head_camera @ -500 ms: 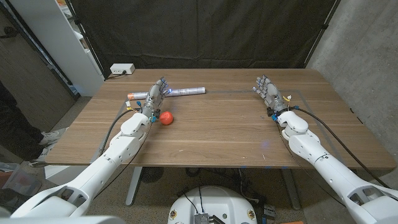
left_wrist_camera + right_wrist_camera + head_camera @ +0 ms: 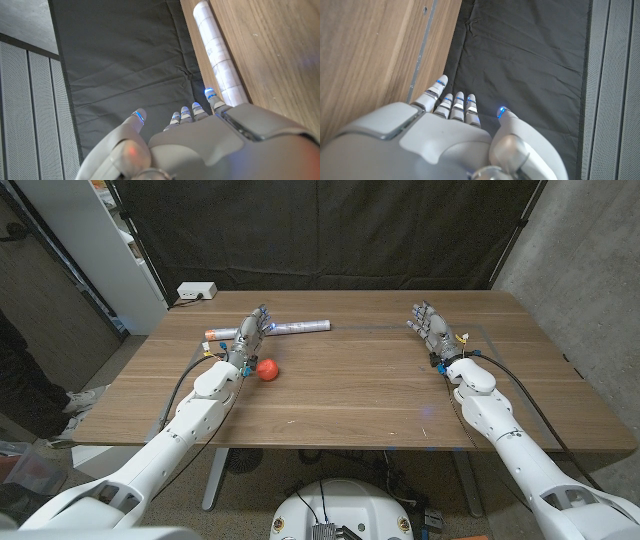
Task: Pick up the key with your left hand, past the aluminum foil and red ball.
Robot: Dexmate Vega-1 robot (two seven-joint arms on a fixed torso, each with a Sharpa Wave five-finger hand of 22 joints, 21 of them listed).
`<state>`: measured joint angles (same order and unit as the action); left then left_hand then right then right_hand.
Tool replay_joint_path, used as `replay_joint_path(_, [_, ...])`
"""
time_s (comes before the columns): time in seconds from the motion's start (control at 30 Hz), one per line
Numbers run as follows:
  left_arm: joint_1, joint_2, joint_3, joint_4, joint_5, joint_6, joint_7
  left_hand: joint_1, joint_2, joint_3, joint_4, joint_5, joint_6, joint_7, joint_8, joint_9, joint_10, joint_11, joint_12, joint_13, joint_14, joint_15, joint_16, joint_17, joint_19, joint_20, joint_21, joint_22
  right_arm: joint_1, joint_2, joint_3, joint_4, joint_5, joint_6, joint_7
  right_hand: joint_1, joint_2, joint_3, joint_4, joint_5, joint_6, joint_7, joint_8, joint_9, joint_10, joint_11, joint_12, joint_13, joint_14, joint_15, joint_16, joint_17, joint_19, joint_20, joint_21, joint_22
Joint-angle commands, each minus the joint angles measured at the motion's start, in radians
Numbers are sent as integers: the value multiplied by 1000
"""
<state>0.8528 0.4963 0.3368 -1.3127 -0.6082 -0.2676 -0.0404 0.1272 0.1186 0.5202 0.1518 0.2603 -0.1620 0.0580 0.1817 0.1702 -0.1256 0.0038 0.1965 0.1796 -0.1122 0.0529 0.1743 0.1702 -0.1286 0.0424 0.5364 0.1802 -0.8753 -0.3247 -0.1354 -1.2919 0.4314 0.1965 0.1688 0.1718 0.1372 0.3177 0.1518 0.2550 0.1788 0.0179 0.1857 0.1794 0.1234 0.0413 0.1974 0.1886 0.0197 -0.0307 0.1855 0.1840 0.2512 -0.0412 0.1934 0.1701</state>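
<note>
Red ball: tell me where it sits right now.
In the head view the red ball lies on the table's left half, just beside the left hand, with the aluminum foil roll lying behind it.

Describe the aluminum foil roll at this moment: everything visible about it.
The aluminum foil roll is a long, slim, pale silvery cylinder lying on its side on the wooden table, near the far edge, running roughly along that edge. In the left wrist view its wrap shows faint printed text and seam lines. The left hand is over its middle part with fingers spread, holding nothing; contact cannot be told. The red ball lies apart, nearer the robot.
</note>
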Motion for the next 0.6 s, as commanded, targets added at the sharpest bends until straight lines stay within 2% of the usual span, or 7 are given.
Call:
replay_joint_path(0.03, [27, 12, -20, -39, 37, 19, 16, 11, 40, 6, -7, 0, 11, -6, 7, 3, 0, 15, 5, 5, -5, 15, 8, 3, -2, 16, -3, 5, -7, 107, 122, 7, -115, -38, 76, 5, 21, 8, 1, 6, 8, 2, 5, 4, 7, -5, 3, 4, 4, -23, 4, 1, 9, -41, 4, 3])
replay_joint_path(0.1, [35, 18, -24, -50, 42, 22, 19, 12, 27, 2, -13, -3, 14, -10, 7, 4, 1, 18, 6, 6, -5, 14, 8, 2, -2, 20, -4, 5, -7, 116, 133, 7, -127, -40, 82, 4, 21, 8, 1, 6, 8, 2, 5, 4, 7, -4, 3, 4, 4, -23, 4, 1, 9, -40, 4, 3])
replay_joint_path(0.2, [46, 30, -28, -70, 58, 25, 30, 23, 3, -2, -36, -12, 24, -15, 9, 5, 6, 30, 9, 7, 1, 22, 10, 3, 0, 65, -9, 6, -6, 129, 146, 9, -140, -42, 93, 4, 20, 8, 0, 6, 8, 2, 5, 4, 7, -5, 3, 4, 5, -22, 4, 1, 9, -40, 4, 3])
replay_joint_path(0.3, [56, 38, -34, -87, 71, 26, 42, 32, -8, -2, -52, -18, 38, -20, 12, 6, 13, 32, 12, 9, 10, 41, 14, 4, 0, 92, -12, 7, -6, 139, 157, 11, -153, -44, 101, 3, 20, 9, 0, 6, 8, 2, 5, 4, 9, 0, 3, 4, 6, -21, 4, 1, 9, -39, 4, 3])
replay_joint_path(0.43, [68, 47, -42, -106, 85, 26, 54, 43, -12, 0, -66, -25, 56, -22, 17, 7, 23, 37, 16, 11, 26, 57, 19, 6, -1, 106, -15, 9, -4, 150, 169, 14, -166, -46, 111, 3, 19, 10, -1, 6, 9, 2, 5, 4, 10, 0, 4, 4, 7, -21, 4, 0, 10, -39, 4, 3])
replay_joint_path(0.6, [82, 64, -50, -131, 98, 32, 58, 51, -15, 2, -78, -32, 62, -18, 17, 8, 34, 38, 21, 13, 41, 63, 25, 9, -5, 109, -18, 11, -4, 160, 182, 15, -178, -47, 120, 3, 18, 10, -2, 6, 11, 4, 6, 4, 11, 1, 4, 4, 8, -20, 4, 0, 10, -38, 4, 3])
